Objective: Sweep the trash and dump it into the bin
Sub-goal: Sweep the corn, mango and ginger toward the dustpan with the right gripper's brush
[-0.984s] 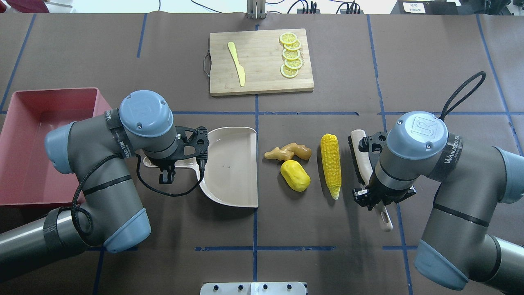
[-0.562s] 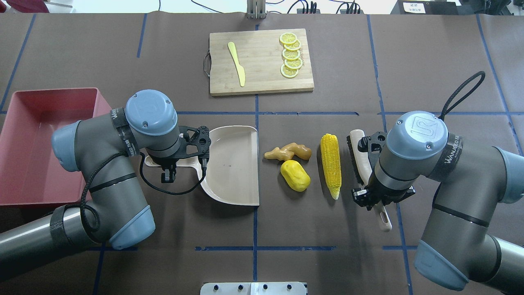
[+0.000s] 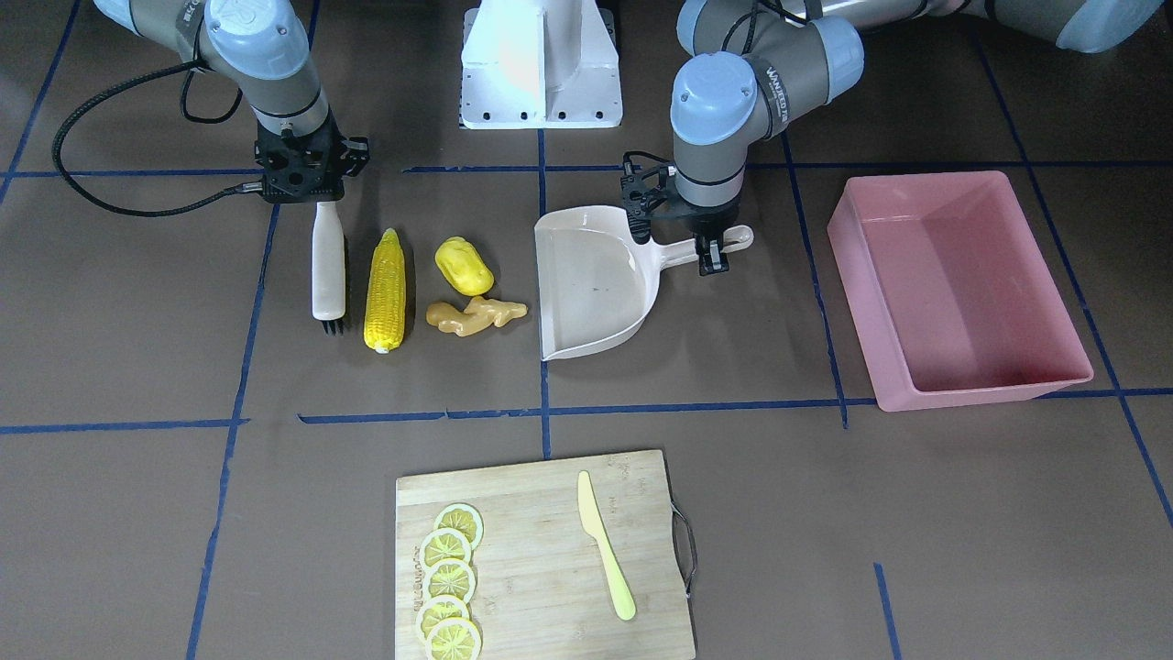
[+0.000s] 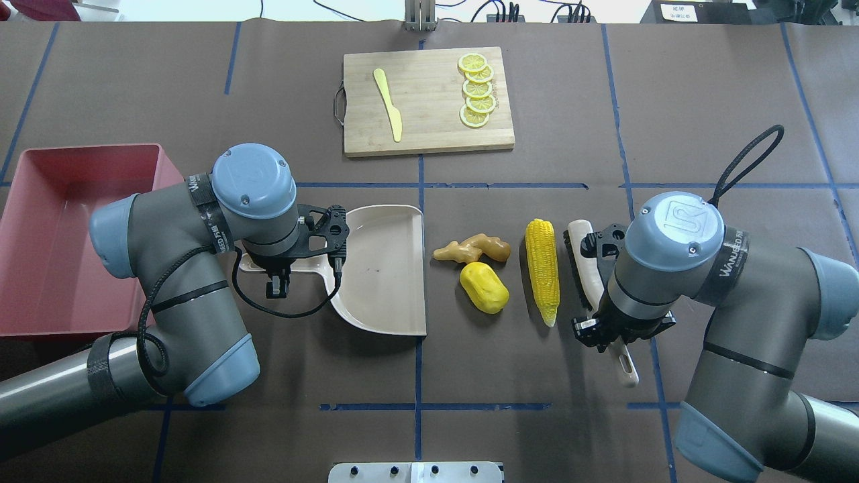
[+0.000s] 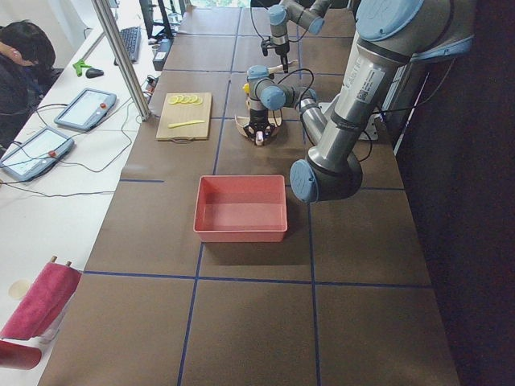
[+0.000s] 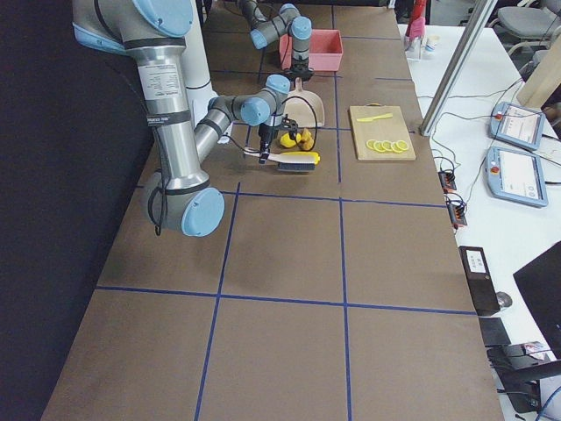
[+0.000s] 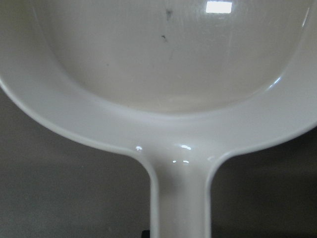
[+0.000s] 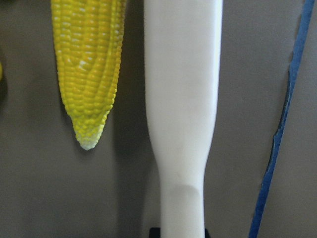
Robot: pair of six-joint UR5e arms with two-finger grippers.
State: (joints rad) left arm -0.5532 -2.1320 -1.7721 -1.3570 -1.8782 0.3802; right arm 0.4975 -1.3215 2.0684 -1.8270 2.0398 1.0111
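Observation:
The trash lies in a row at mid table: a yellow corn cob [image 4: 542, 268] [image 3: 385, 289], a lumpy yellow oval piece [image 4: 484, 287] and a tan ginger root [image 4: 472, 249]. The beige dustpan [image 4: 379, 268] lies to their left with its open edge facing them. My left gripper [image 4: 276, 267] is shut on its handle [image 7: 181, 198]. My right gripper [image 4: 614, 327] is shut on the white brush [image 4: 582, 258], which lies just right of the corn; the handle shows in the right wrist view [image 8: 182, 99]. The pink bin [image 4: 40, 241] [image 3: 962, 284] stands at the far left, with nothing showing inside it.
A wooden cutting board [image 4: 429, 131] with several lemon slices [image 4: 476, 90] and a pale yellow knife [image 4: 389, 104] lies at the far middle. The left arm's elbow overhangs the bin's right wall. Blue tape lines cross the brown table cover.
My left arm has hardly moved, keeping the dustpan in nearly the same place. My right arm has moved nearer and slightly left, tilting the brush closer to the corn.

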